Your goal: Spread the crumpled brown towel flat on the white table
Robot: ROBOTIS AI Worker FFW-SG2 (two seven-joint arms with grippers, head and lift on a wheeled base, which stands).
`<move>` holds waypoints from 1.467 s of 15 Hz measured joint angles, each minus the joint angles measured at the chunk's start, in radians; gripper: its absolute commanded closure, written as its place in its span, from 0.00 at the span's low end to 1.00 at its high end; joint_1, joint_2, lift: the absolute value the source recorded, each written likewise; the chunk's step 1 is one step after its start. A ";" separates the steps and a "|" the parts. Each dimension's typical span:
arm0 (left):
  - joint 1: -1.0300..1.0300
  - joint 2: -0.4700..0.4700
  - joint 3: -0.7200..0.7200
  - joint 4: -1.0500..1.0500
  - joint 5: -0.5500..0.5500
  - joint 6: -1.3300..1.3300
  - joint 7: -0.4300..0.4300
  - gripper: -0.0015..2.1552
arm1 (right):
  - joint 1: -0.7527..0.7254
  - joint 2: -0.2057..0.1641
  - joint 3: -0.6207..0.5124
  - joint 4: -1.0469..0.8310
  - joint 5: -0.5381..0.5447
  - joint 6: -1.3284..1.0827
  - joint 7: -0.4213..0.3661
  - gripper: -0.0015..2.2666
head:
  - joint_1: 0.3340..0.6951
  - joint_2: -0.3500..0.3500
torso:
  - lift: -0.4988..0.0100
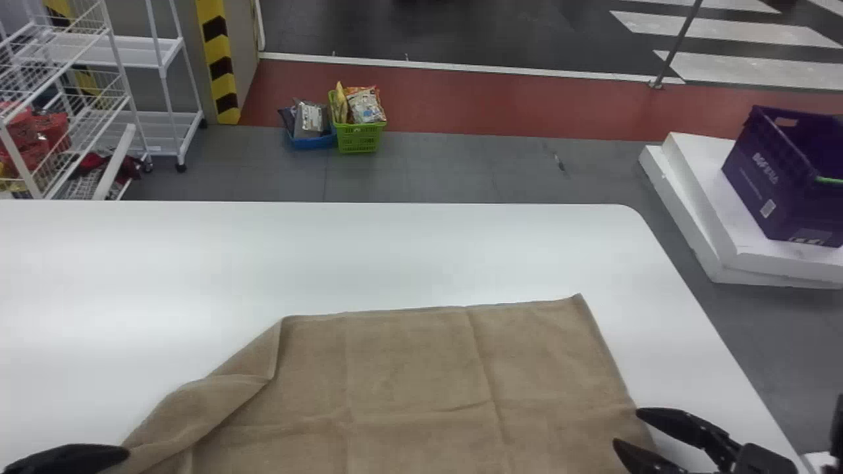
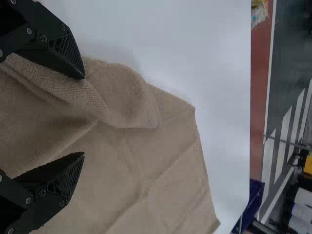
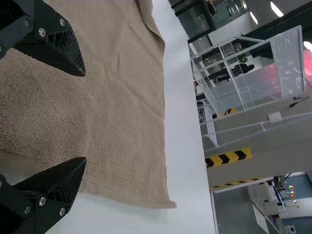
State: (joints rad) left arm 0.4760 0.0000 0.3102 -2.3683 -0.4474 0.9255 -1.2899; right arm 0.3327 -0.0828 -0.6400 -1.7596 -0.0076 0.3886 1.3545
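Note:
The brown towel [image 1: 421,375] lies mostly spread on the white table [image 1: 395,257], with light creases and its left side folded over in a thick diagonal roll. At the bottom left of the head view, my left gripper [image 1: 76,456] is beside that roll. In the left wrist view, the left gripper [image 2: 84,115] stands open over the bunched part of the towel [image 2: 131,161]. My right gripper [image 1: 627,428] is at the towel's right edge in the head view. The right wrist view shows the right gripper [image 3: 85,116] open, with towel [image 3: 112,112] between and beyond its fingers.
Beyond the table, a blue basket [image 1: 313,141] and a green basket [image 1: 357,139] stand on the floor. A white wire rack [image 1: 122,125] is at the back left. A purple crate [image 1: 770,178] rests on white slabs [image 1: 698,204] to the right.

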 measured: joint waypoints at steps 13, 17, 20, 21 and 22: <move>-0.046 0.000 -0.128 -0.011 0.006 0.116 0.486 0.15 | -0.001 0.000 -0.018 0.014 -0.006 -0.008 0.000 0.11 | 1.00 0.31 | 0.74; -0.073 0.000 -0.144 0.031 -0.001 0.092 0.521 0.14 | 0.000 0.000 -0.022 0.027 -0.006 -0.021 0.000 0.11 | 1.00 0.31 | 0.74; -0.071 0.000 -0.136 0.025 -0.001 0.078 0.519 0.13 | 0.000 0.000 -0.023 0.033 -0.011 -0.025 0.000 0.11 | 1.00 0.32 | 0.74; -0.066 0.000 -0.134 0.024 0.000 0.071 0.518 0.11 | 0.000 0.000 -0.023 0.034 -0.012 -0.028 0.000 0.11 | 1.00 0.32 | 0.74; -0.059 0.000 -0.131 0.021 0.002 0.057 0.517 0.11 | 0.000 0.000 -0.024 0.035 -0.013 -0.030 0.000 0.11 | 1.00 0.32 | 0.74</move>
State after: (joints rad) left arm 0.4175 0.0000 0.1790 -2.3468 -0.4450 0.9824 -0.7725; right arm 0.3328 -0.0828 -0.6639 -1.7246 -0.0202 0.3581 1.3545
